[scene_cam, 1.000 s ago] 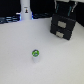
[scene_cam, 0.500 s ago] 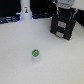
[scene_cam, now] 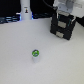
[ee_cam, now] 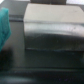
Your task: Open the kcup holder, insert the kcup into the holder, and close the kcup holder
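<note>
The kcup holder [scene_cam: 63, 28] is a black boxy unit with two stacked drawer fronts at the exterior view's right, and both fronts look shut. The kcup [scene_cam: 35, 53], a small white pod with a green top, stands upright on the white table well in front of it toward the exterior view's left. My gripper [scene_cam: 62, 14] hangs just over the holder's top, far from the kcup; its fingers are too blurred to read. In the wrist view the blurred silvery handle on the holder's black front fills much of the picture.
A tall white bottle-like object with a blue base [scene_cam: 25, 10] stands at the back toward the exterior view's left. The white table [scene_cam: 20, 65] spreads around the kcup. A blurred teal shape [ee_cam: 5, 25] shows in the wrist view.
The arm has come down closer over the top of the kcup holder. The kcup has not moved.
</note>
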{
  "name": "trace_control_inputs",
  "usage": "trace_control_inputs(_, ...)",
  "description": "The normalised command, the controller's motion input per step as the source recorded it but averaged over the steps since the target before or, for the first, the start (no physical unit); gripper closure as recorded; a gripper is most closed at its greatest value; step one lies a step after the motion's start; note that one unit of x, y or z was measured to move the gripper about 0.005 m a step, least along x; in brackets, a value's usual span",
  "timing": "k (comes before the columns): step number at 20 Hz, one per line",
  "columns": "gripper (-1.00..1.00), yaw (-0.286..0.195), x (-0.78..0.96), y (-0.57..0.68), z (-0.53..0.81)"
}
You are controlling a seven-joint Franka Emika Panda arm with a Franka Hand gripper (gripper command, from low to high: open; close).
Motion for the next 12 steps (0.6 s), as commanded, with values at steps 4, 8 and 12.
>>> trace_control_inputs(4,1.0,-0.013,-0.39,0.0,-0.31)
trace_control_inputs(8,1.0,-0.005,-0.2,0.03,-0.05)
trace_control_inputs(12,1.0,-0.004,0.0,0.0,0.0)
